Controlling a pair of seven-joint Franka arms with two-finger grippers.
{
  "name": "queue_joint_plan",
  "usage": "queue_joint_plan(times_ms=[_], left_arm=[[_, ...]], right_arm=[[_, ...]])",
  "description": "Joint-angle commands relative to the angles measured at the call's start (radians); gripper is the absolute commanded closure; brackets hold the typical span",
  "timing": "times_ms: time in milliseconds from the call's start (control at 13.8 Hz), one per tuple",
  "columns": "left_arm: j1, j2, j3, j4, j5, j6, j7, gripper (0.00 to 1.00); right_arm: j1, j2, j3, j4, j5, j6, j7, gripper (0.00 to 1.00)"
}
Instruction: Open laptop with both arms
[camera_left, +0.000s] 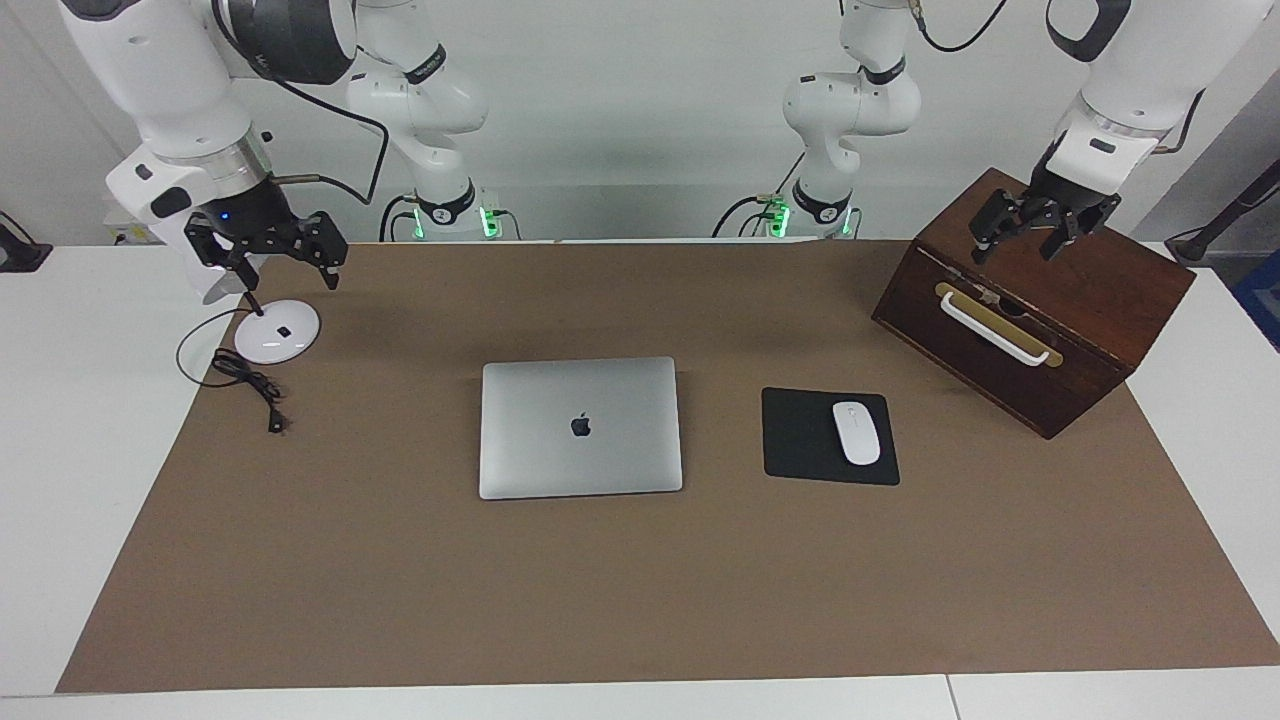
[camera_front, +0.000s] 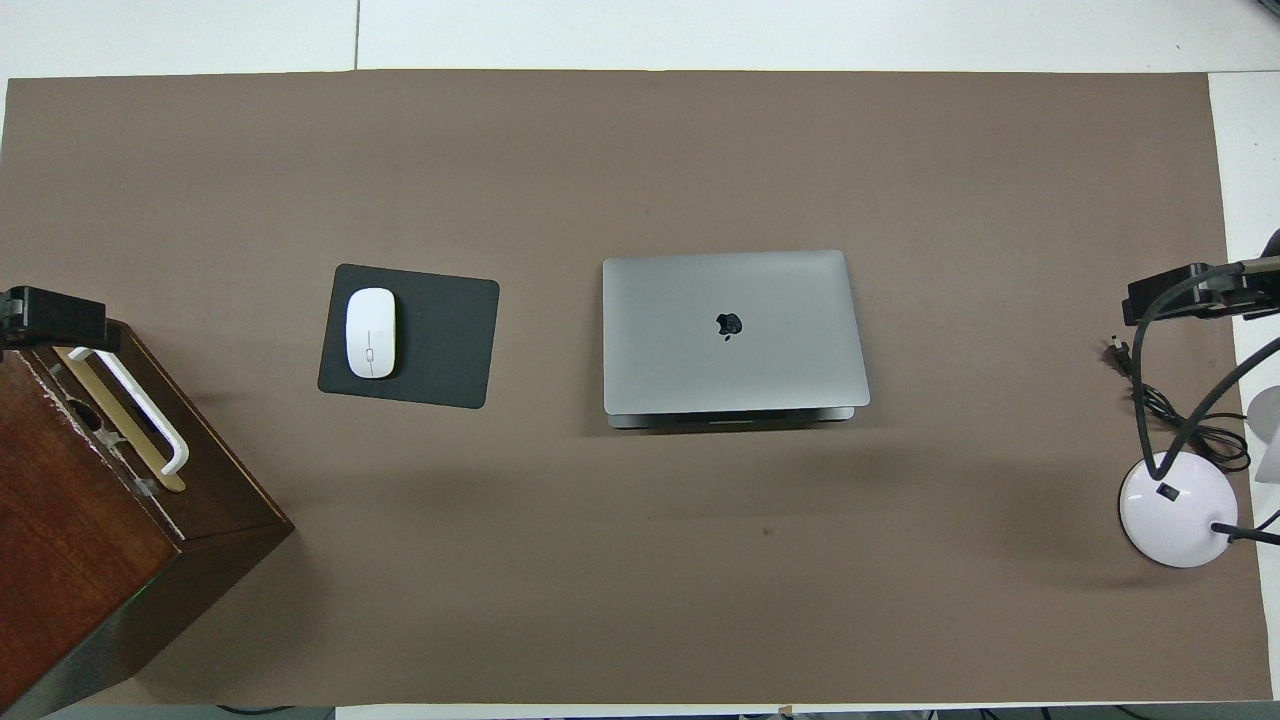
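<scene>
The thin silver-grey laptop lies shut mid-tabletop. Our right claw hangs spread over the white lamp base, our left claw spread over the brown wooden box. We bring both down gently, one steadying the base, one lifting the lid.

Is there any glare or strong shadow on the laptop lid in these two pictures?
Facing view: the laptop lid has an even, soft sheen with no hard glare. Overhead view: the lid is evenly lit too, and only a faint soft shadow lies on the brown mat along the edge nearer the robots.
</scene>
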Motion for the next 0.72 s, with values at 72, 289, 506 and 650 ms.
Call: queue_joint_plan(times_ms=[72, 289, 506, 650], left_arm=[[0.014, -0.001, -0.005, 0.015, -0.009, -0.014, 0.017, 0.0], [0.015, -0.004, -0.004, 0.012, -0.009, -0.014, 0.02, 0.0], [0.014, -0.01, -0.001, 0.004, -0.008, -0.011, 0.02, 0.0], [0.012, -0.016, -0.001, -0.005, -0.008, -0.012, 0.009, 0.0]], right_arm=[[0.0, -0.028, -0.004, -0.035, 0.022, 0.029, -0.021, 0.0], [0.0, -0.027, -0.004, -0.033, 0.023, 0.029, -0.026, 0.0], [-0.002, -0.025, -0.005, -0.033, 0.04, 0.027, -0.026, 0.0], [-0.002, -0.025, -0.005, -0.031, 0.042, 0.029, -0.026, 0.0]])
